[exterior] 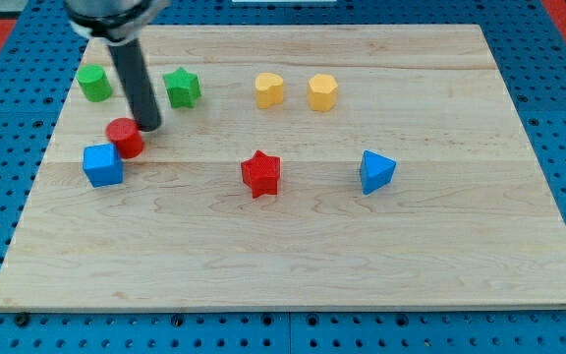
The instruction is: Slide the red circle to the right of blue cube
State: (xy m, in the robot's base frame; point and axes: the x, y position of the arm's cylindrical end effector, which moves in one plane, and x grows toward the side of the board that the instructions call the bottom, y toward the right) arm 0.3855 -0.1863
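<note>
The red circle (125, 137) lies at the view's left, touching the upper right corner of the blue cube (102, 164). My tip (151, 127) stands just to the right of the red circle, close to its upper right edge; I cannot tell whether it touches. The dark rod rises from there toward the view's top left.
A green cylinder (93, 83) and a green star (182, 87) sit above the tip. Two yellow blocks (269, 88) (322, 91) lie at the top middle. A red star (260, 173) sits in the middle, a blue triangular block (375, 171) to its right. The wooden board (293, 275) rests on a blue pegboard.
</note>
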